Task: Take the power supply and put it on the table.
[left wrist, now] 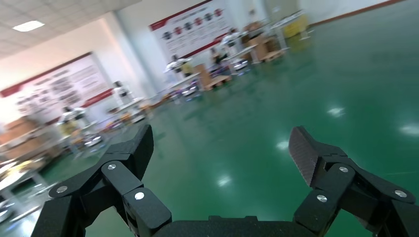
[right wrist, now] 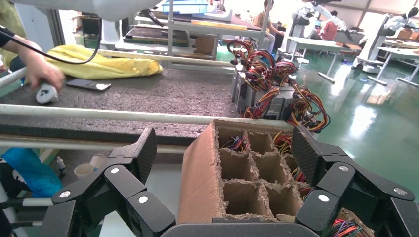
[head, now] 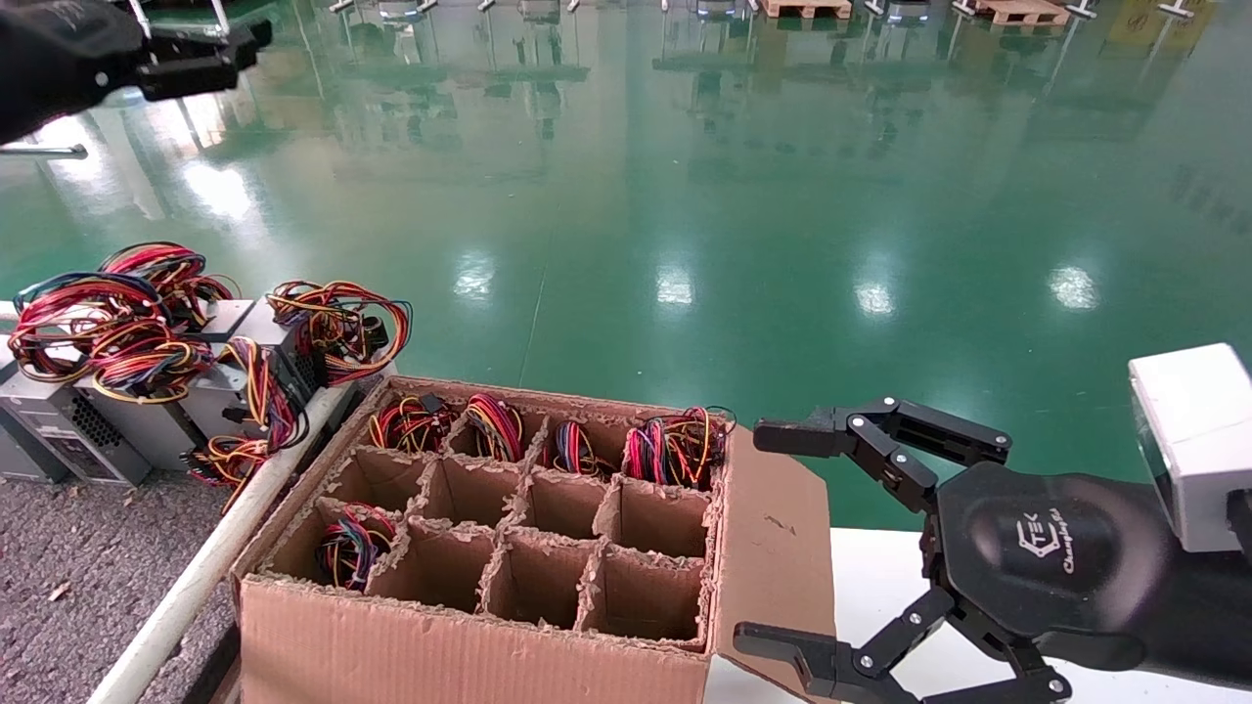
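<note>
Nearest the head camera, the right gripper (head: 782, 533) hangs wide open and empty just off the cardboard box's (head: 469, 626) flap side. Five power supplies remain in its cells; the near-corner power supply (head: 350, 548) is one candidate. Others already stand on the table (head: 88, 587). Reaching is the step in hand: next, descend into an occupied cell. Left gripper (left wrist: 220, 153), open, raised high and moving.

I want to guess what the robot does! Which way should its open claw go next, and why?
Probably the right gripper, open and empty beside the cardboard box, should swing over the far row and line up above a power supply. Wire bundles still fill that row, and several supplies already sit on the table. The left gripper is raised far off.
</note>
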Robot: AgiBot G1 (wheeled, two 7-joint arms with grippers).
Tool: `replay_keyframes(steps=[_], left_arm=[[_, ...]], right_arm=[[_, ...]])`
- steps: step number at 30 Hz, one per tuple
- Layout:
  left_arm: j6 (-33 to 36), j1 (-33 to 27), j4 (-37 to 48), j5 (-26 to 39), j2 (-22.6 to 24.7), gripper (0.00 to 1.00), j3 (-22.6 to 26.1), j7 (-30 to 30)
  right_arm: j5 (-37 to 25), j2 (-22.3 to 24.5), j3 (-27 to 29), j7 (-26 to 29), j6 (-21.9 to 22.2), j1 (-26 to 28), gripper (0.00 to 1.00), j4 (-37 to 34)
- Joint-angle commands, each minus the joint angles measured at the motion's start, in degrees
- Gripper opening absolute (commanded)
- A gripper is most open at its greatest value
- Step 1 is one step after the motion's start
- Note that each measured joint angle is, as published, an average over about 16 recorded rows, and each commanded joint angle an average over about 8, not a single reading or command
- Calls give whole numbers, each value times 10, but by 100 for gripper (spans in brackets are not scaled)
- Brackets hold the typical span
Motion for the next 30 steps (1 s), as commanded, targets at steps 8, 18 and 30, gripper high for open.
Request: replay_keyframes(steps=[8,18,30], left_arm=[[89,91,-116,-69,-42,100,1,-57],[187,193,-244,-145,-89,78,1,-121],[305,315,-398,-236,-146,56,2,-197]], right_arm=[[0,0,0,0,0,0,100,0],[0,0,0,0,0,0,99,0],[0,0,0,0,0,0,100,0]])
